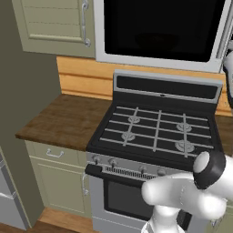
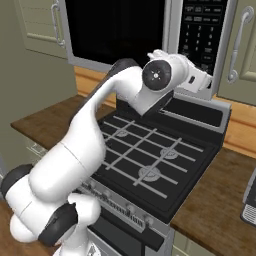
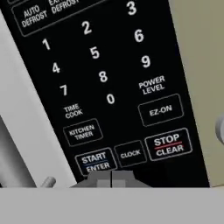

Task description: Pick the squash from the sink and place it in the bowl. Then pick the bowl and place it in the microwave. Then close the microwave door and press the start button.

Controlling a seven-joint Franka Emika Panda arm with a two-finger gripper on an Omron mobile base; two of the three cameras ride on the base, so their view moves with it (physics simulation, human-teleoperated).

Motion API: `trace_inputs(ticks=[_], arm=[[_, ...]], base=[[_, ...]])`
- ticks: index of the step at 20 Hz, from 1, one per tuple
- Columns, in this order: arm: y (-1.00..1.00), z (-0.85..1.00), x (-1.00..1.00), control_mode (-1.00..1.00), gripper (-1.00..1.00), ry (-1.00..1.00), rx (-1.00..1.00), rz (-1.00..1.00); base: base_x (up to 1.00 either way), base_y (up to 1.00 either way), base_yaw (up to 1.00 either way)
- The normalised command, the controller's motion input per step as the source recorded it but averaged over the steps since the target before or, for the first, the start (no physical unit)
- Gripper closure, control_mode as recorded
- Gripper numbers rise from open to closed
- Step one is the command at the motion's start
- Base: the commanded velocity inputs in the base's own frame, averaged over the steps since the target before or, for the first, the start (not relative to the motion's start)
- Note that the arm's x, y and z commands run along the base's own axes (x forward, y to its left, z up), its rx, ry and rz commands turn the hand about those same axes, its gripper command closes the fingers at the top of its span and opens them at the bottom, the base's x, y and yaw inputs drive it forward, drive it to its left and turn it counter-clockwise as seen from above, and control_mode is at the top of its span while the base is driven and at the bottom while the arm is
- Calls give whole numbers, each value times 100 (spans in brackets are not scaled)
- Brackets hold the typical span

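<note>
Gripper [image 3: 110, 178] pressed together, tips meeting just below the START/ENTER key [image 3: 96, 162] on the microwave [image 2: 150, 30] ctrl panel [image 3: 105, 83]. Other keys read CLOCK, STOP/CLEAR, EZ-ON, KITCHEN TIMER, TIME COOK, POWER LEVEL, AUTO DEFROST, digits 0–9. Microwave door [image 1: 161, 29] closed, above the gas stove [image 1: 157, 132]. Contact w/ the key: can't tell.

Glossy white rounded arm [image 2: 85, 150], seemingly black joints.

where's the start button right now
In the hand view the START/ENTER button sits bottom-left on the microwave's black control panel, left of CLOCK, just above the shut jaws.
</note>
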Motion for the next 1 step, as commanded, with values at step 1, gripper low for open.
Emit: trace_inputs(ticks=[1], arm=[[0, 0, -70, -100, 100, -5, 5, 0]], base=[[0, 0, 0]])
